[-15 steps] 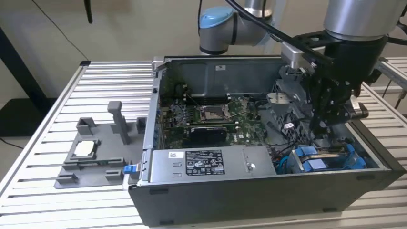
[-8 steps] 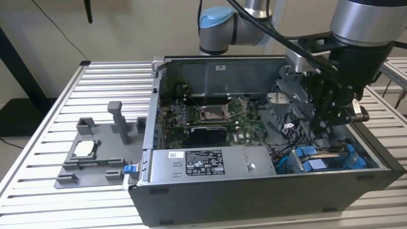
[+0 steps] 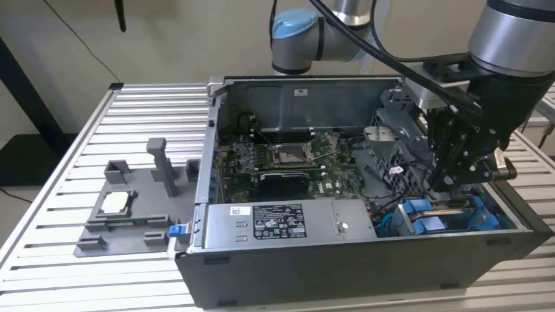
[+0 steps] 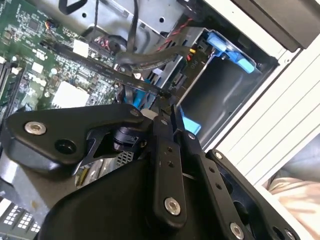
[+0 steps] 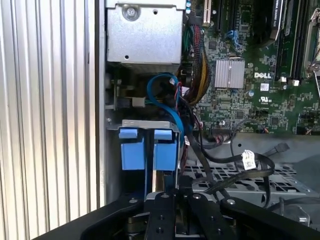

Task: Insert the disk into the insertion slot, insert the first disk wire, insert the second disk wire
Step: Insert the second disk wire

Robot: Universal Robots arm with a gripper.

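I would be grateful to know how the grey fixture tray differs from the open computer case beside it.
The fixture tray is a low, flat plastic piece with short posts, while the computer case is a tall metal box. The tray lies on the slatted table toward the exterior view's left; the case stands to its right with the tool inside it. Both are grey.

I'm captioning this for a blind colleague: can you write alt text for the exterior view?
A robot arm's black gripper reaches down into an open computer case, just above the blue-fitted drive cage at the exterior view's right. A labelled power-supply box sits at the case's front, and a grey fixture tray lies on the slatted table to the left.
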